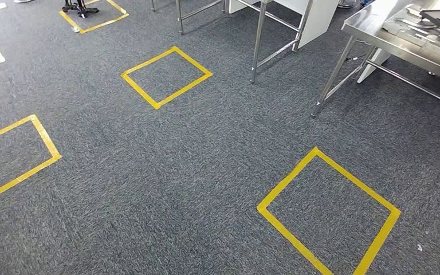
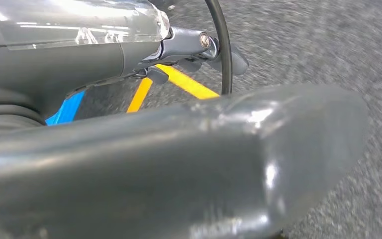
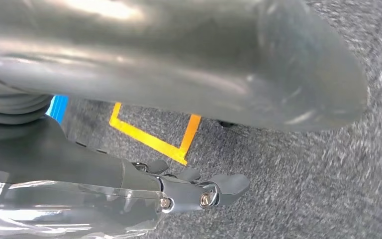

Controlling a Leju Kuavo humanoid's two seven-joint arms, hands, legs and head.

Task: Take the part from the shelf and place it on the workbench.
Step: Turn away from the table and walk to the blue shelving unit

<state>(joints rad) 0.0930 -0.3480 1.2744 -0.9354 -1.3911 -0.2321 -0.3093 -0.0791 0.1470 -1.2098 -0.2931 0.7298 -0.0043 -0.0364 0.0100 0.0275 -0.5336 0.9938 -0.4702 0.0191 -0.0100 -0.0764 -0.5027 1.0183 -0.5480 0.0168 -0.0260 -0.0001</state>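
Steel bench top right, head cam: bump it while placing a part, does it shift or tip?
Probably stiff: the steel workbench shows braces between its legs. Likely resists sliding, since small feet sit on carpet. Tipping seems unlikely with legs set wide.

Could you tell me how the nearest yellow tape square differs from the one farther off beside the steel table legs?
The near tape square looks larger in the head view; the far tape square looks smaller. The near square is cut off by the picture's lower edge, while the far square shows whole. The near square lies in front of the steel workbench; the far square lies left of the table legs. Both are yellow outlines on the grey carpet.
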